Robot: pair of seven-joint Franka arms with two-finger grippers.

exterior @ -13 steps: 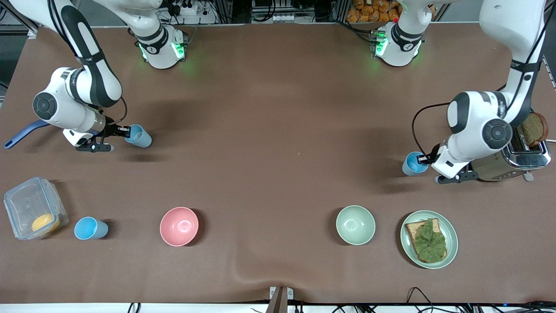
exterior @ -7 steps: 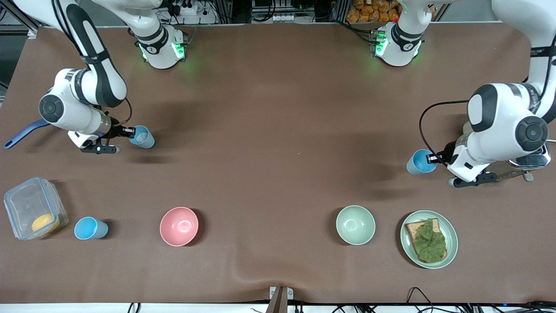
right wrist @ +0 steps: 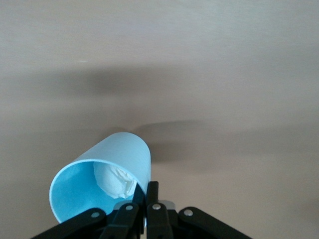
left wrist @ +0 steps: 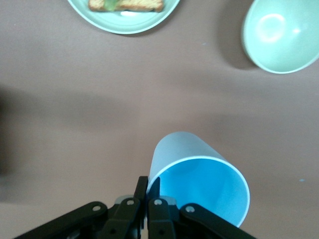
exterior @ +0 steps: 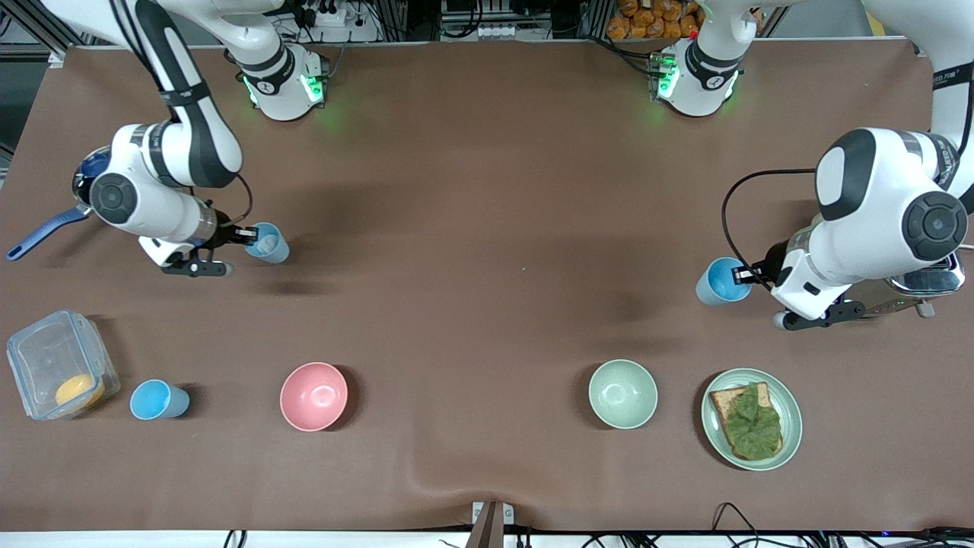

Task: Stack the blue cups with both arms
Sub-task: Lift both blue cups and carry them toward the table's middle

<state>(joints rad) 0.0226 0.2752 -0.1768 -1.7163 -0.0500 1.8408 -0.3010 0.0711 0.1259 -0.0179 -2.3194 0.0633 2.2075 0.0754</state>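
My right gripper (exterior: 249,238) is shut on the rim of a light-blue cup (exterior: 269,244) and holds it tilted over the table at the right arm's end. In the right wrist view this cup (right wrist: 102,181) has something whitish inside, and the gripper (right wrist: 146,191) pinches its wall. My left gripper (exterior: 744,277) is shut on the rim of a second blue cup (exterior: 715,281) over the table at the left arm's end. In the left wrist view this cup (left wrist: 199,181) is bright blue inside, and the gripper (left wrist: 148,186) pinches its wall. A third blue cup (exterior: 156,400) stands on the table.
A pink bowl (exterior: 313,396), a pale green bowl (exterior: 622,393) and a plate (exterior: 791,415) with toast and lettuce stand nearer the front camera. A clear box (exterior: 57,365) stands beside the third cup. A toaster (exterior: 924,278) is under the left arm. A blue handle (exterior: 38,233) lies by the right arm.
The right arm has carried its cup toward the table's middle. The left arm has risen and shifted its cup a little toward the middle.
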